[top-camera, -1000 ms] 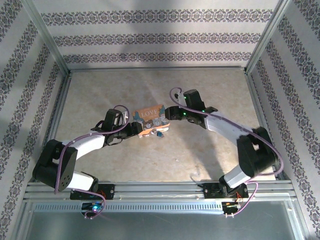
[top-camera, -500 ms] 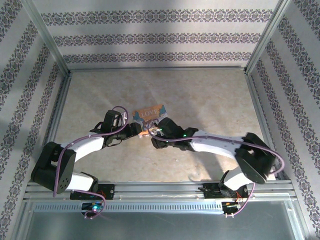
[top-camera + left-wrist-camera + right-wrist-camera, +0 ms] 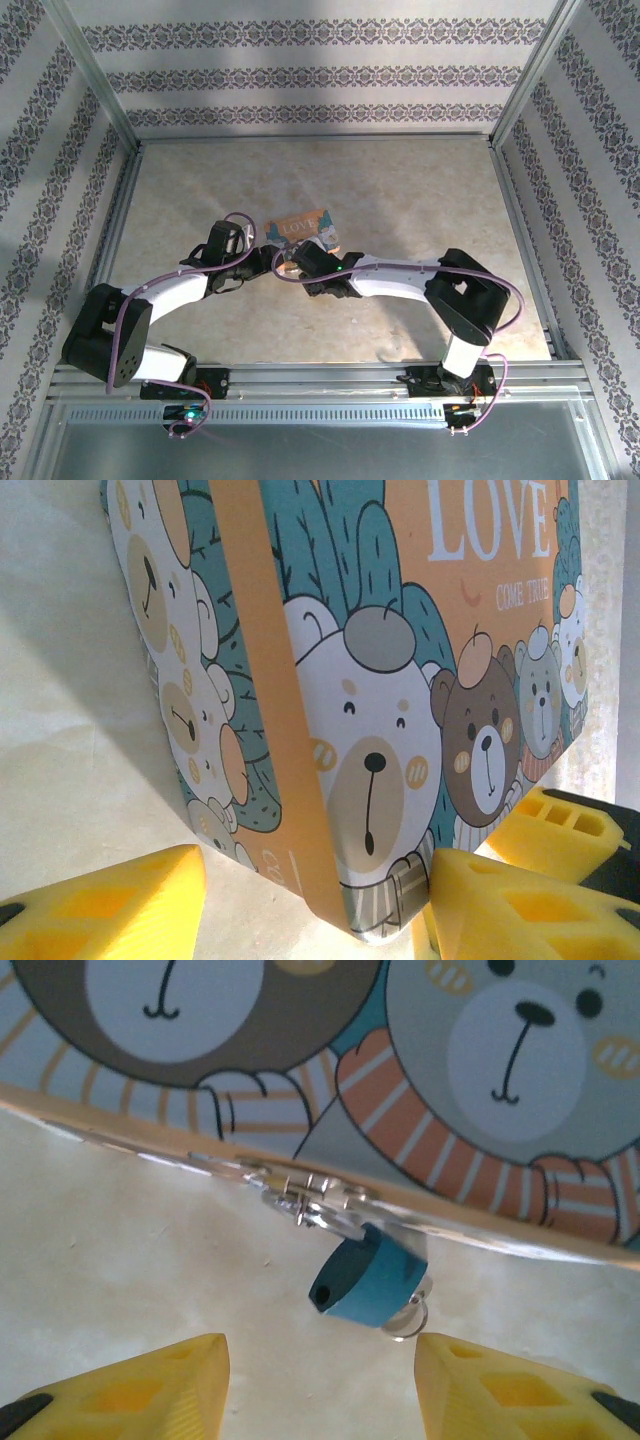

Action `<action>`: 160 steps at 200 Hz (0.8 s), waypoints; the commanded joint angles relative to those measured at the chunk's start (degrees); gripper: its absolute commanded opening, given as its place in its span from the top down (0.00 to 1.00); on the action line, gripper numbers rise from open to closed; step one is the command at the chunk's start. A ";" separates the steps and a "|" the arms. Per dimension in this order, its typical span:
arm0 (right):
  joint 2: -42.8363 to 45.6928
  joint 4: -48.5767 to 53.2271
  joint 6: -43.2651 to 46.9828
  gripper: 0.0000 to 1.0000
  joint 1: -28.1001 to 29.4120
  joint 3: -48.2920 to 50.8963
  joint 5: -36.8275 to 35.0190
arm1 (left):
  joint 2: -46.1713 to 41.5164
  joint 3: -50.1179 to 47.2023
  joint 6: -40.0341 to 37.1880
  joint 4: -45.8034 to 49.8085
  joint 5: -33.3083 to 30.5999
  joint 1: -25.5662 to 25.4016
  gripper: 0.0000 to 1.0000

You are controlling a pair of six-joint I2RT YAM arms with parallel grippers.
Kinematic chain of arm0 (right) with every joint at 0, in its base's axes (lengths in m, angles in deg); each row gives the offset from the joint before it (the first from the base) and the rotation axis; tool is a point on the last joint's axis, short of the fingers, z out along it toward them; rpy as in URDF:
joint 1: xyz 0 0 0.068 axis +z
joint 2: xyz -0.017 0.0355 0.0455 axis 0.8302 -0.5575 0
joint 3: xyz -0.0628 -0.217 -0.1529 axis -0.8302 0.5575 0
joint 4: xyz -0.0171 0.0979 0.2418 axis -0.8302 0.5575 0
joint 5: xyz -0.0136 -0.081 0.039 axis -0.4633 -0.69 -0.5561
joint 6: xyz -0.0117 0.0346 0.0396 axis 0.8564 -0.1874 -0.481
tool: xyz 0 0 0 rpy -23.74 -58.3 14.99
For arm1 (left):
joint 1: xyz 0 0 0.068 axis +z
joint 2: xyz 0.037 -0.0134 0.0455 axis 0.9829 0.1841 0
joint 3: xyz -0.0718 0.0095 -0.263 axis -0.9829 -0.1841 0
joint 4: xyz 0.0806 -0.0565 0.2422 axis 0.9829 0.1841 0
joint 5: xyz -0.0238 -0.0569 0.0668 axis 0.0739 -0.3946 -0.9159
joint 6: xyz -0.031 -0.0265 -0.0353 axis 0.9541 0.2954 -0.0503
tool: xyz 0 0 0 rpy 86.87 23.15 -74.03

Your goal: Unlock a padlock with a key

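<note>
We are looking at one padlock (image 3: 365,1285) in the right wrist view. It is hanging by its silvery end from a small metal clasp (image 3: 305,1200) on the lower edge of the box (image 3: 300,1060), and its teal-blue body is tilting down over the table (image 3: 120,1260). A small silvery ring (image 3: 413,1317) is peeking out from behind the teal body; we cannot make out what it belongs to. From the top camera the padlock is too small for us to pick out among the two wrists.

The right gripper (image 3: 320,1380) is hovering just short of the padlock. Its two yellow fingers (image 3: 130,1390) are spread wide with nothing between them and are touching nothing.

There is one box (image 3: 300,228), lying near the middle of the table (image 3: 400,180); both wrist views are cutting off its edges. The left gripper (image 3: 315,880) is straddling the box's near corner (image 3: 400,680), one yellow finger (image 3: 110,905) on each side. We cannot tell whether it is clamping or merely flanking the corner. A third yellow pad (image 3: 560,825) is showing past the box, and we cannot tell whose it is.

From above, the left gripper (image 3: 268,258) and the right gripper (image 3: 298,268) are meeting at the box's near edge.
</note>
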 commanded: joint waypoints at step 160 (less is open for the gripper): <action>-7.44 2.07 8.21 0.58 0.58 -5.99 -7.26 | 0.64 0.02 0.10 0.44 -0.66 -0.89 0.39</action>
